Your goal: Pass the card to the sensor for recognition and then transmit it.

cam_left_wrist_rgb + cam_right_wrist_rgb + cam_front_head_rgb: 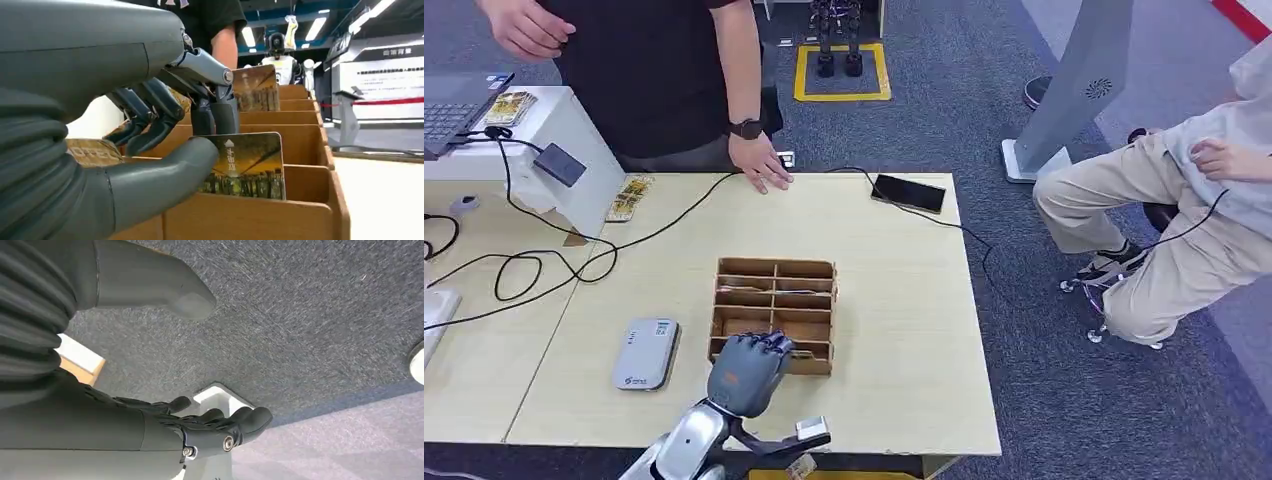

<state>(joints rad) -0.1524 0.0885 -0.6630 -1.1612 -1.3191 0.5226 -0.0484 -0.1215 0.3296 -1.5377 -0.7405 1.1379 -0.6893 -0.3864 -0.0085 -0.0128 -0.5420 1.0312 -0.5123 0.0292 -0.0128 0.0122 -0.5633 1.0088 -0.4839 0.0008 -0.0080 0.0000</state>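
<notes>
The pick-up is judged in hand: the brown-and-gold printed card (247,167), standing in the wooden slotted box's (819,268) near compartment, is pinched by the left hand (746,372), the right hand (200,425) hangs empty, and lifting toward the grey sensor (646,352) is needed next.

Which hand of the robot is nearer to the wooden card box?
Left. The left hand reaches into the near side of the wooden card box, its thumb touching a card. The right hand hangs over the carpet, away from the box.
</notes>
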